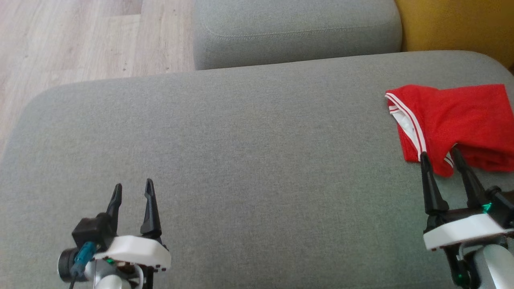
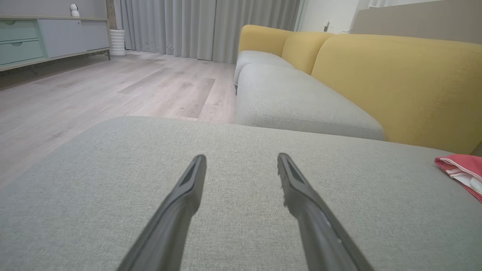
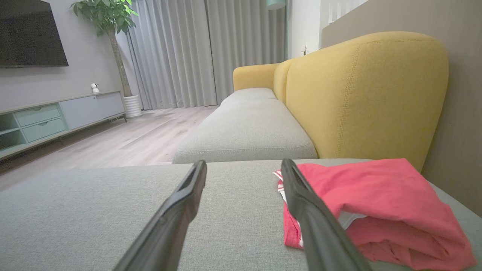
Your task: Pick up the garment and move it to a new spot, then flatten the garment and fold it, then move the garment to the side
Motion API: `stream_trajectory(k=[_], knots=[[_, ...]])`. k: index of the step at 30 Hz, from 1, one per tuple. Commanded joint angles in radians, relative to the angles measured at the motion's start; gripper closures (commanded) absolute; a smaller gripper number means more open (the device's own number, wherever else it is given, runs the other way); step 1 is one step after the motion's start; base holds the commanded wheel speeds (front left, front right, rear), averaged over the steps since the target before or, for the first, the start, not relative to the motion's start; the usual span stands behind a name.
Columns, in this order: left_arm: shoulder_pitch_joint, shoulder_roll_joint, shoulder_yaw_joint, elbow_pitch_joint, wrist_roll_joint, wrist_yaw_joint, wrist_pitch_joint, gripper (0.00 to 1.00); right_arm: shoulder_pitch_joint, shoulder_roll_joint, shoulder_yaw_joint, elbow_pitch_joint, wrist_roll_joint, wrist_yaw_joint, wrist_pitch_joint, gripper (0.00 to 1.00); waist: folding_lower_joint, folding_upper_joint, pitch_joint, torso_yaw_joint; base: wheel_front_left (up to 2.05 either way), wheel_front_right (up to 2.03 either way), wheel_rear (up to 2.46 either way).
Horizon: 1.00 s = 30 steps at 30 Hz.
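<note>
Right jaws, wide and empty, sit lower right at the near hem of the red garment (image 1: 461,120), folded on the grey cushion (image 1: 241,160); left jaws likewise wide. Leaving it where it lies seems wisest.

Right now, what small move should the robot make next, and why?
Probably draw the right arm back a little, away from the near corner of the red garment. It lies folded at the right end of the gray cushion, and those jaws stand open with that corner between their fingers, holding nothing.
</note>
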<state>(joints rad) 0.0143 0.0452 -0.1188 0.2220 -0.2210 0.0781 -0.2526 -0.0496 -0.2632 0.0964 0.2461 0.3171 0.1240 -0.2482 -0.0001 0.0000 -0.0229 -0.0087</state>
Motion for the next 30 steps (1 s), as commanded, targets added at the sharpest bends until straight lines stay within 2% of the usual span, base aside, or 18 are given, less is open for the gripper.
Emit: stream_trajectory(k=[1,14,15,19,30], knots=[[-0.054,0.005,0.025,-0.029,0.002,-0.001,-0.009,0.00,-0.024,-0.014,0.019,-0.026,0.010,0.007,-0.013,0.00,0.0001,0.0000,0.001,0.001,0.00,0.00,0.00],[-0.063,0.005,0.022,-0.010,0.002,-0.012,-0.009,0.00,-0.035,-0.016,0.030,-0.009,0.027,0.007,-0.013,0.00,0.0001,0.0000,0.000,-0.002,0.00,0.00,0.00],[-0.003,-0.001,-0.002,0.019,-0.001,-0.009,0.001,1.00,0.000,0.001,0.014,0.023,0.018,0.000,-0.002,1.00,0.0001,0.0000,0.001,-0.002,0.00,0.00,0.00],[0.023,-0.003,0.000,0.072,-0.010,-0.010,0.008,1.00,0.021,0.014,0.026,0.071,0.027,-0.001,0.002,1.00,0.0001,0.0000,0.001,-0.002,0.00,0.00,0.00],[0.011,-0.002,0.019,0.069,-0.121,-0.026,0.038,1.00,0.015,0.030,0.007,0.065,0.129,0.000,0.031,1.00,0.0001,0.0000,0.003,-0.001,0.00,0.00,0.00]])
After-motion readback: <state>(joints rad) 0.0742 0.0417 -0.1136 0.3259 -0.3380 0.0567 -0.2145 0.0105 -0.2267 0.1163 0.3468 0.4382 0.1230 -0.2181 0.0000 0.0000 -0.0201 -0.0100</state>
